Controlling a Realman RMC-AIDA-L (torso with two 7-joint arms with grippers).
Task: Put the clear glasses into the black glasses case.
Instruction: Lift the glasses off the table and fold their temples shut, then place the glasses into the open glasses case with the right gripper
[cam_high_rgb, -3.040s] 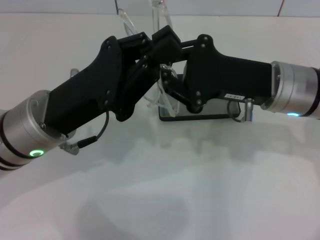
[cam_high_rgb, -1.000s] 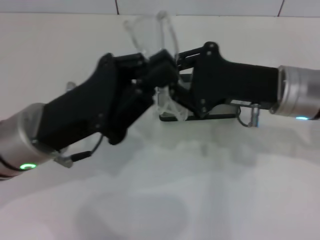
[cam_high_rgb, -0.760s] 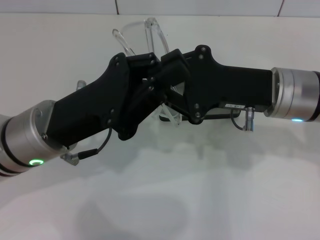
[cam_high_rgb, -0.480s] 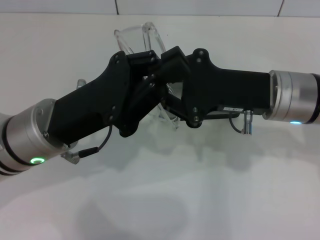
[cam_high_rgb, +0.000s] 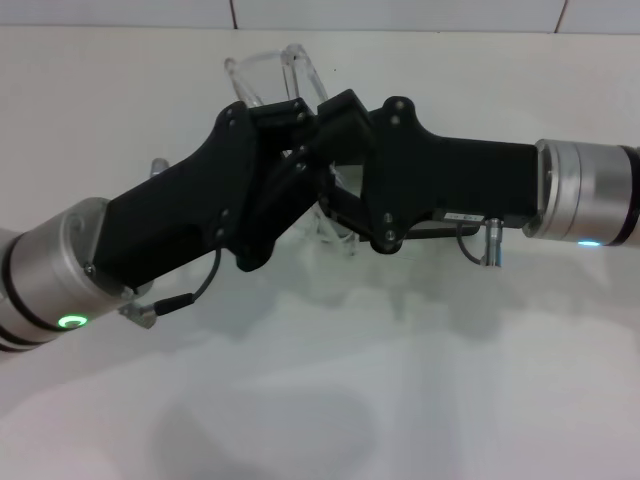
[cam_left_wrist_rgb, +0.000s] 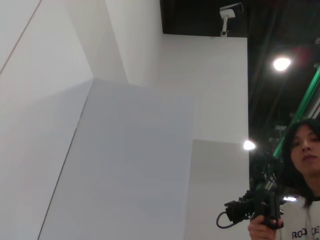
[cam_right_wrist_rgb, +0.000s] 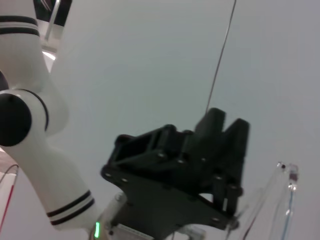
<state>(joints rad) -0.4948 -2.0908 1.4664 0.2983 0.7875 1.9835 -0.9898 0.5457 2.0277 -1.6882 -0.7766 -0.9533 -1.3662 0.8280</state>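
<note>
Head view first: both arms meet above the middle of the white worktop (cam_high_rgb: 330, 400), the left pincer (cam_high_rgb: 290, 125) and right pincer (cam_high_rgb: 335, 115) nose to nose, with the clear glasses (cam_high_rgb: 275, 70) poking up just behind them and a clear arm hanging below. Each seems to pinch the frame, but whether either is clenched I cannot tell, as the black housings hide the fingertips. The black glasses case is buried under the right arm; I can't make it out.

Those glasses look light, springy and slick, easily scratched; I'd take them by the stiff brow edge, not the long arms.

The worktop is plain matte white. The left wrist view shows white walls, ceiling lights (cam_left_wrist_rgb: 281, 63) and a person (cam_left_wrist_rgb: 300, 175) holding a black hand-held device.
</note>
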